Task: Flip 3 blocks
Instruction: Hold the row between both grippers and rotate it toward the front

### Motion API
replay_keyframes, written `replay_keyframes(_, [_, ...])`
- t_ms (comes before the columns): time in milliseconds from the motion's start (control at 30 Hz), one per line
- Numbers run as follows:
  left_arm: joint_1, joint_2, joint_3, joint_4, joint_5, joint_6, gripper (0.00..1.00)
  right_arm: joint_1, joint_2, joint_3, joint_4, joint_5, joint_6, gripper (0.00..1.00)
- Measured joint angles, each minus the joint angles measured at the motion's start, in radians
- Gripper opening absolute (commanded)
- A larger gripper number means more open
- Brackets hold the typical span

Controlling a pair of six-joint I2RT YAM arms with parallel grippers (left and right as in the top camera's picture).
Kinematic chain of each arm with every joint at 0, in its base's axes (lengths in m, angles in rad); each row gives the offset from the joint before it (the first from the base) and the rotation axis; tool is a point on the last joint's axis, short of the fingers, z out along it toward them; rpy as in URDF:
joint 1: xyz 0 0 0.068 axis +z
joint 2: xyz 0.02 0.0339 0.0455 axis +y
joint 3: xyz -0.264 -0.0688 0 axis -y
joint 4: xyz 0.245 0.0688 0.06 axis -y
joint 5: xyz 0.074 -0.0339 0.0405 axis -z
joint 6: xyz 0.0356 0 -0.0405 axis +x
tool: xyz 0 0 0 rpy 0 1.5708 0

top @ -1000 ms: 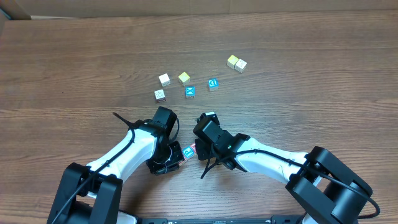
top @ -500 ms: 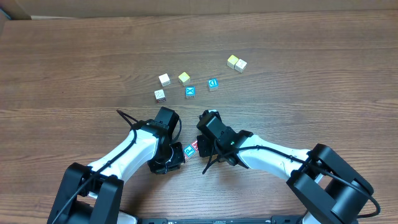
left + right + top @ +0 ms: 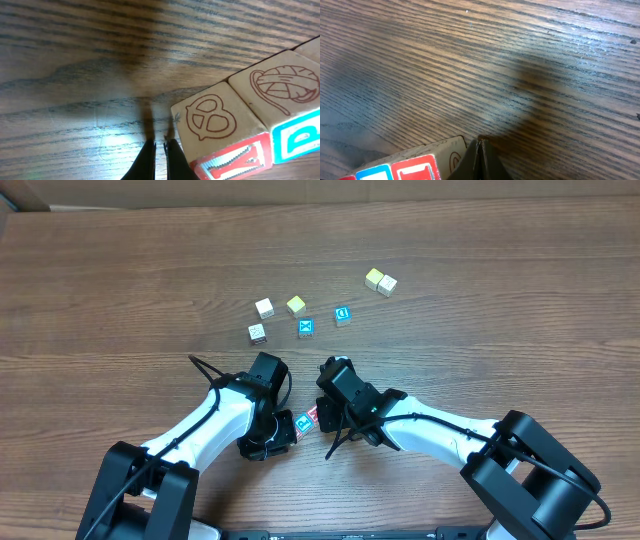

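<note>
Both claws are clenched on nothing, the wooden letter blocks (image 3: 215, 120) sitting just right of the left gripper (image 3: 160, 149) and just left of the right gripper (image 3: 479, 146) (light, rigid, probably slick cubes, so pinch opposite flat faces).

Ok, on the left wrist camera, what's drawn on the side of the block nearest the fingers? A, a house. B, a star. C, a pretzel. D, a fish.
C: the block just right of the closed left fingers has a red pretzel outline on its side face.
</note>
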Motion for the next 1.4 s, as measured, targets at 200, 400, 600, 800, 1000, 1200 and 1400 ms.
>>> replay_keyframes(200, [0.0, 0.0, 0.0, 0.005, 0.001, 0.017, 0.04, -0.019, 0.0, 0.0, 0.007, -0.016, 0.0, 0.04])
replay_keyframes(400, [-0.002, 0.0, 0.001, 0.01, 0.009, 0.039, 0.04, -0.038, 0.0, 0.0, 0.009, -0.04, 0.0, 0.04])
replay_keyframes(600, [-0.006, 0.0, 0.001, 0.011, 0.009, 0.042, 0.04, -0.039, 0.0, 0.0, 0.009, -0.042, 0.0, 0.04])
replay_keyframes(800, [-0.007, 0.0, 0.001, 0.013, 0.009, 0.05, 0.04, -0.04, 0.0, 0.0, 0.018, -0.042, 0.0, 0.04])
replay_keyframes(1000, [-0.012, 0.0, 0.001, 0.013, 0.008, 0.063, 0.04, -0.042, 0.0, 0.0, 0.032, -0.04, 0.0, 0.04])
replay_keyframes(1200, [-0.046, 0.0, 0.001, 0.022, 0.008, 0.066, 0.04, -0.047, 0.0, 0.0, 0.037, -0.028, 0.0, 0.04])
replay_keyframes(1400, [-0.057, 0.0, 0.001, 0.028, 0.008, 0.066, 0.04, -0.051, 0.0, 0.0, 0.037, -0.025, 0.0, 0.04])
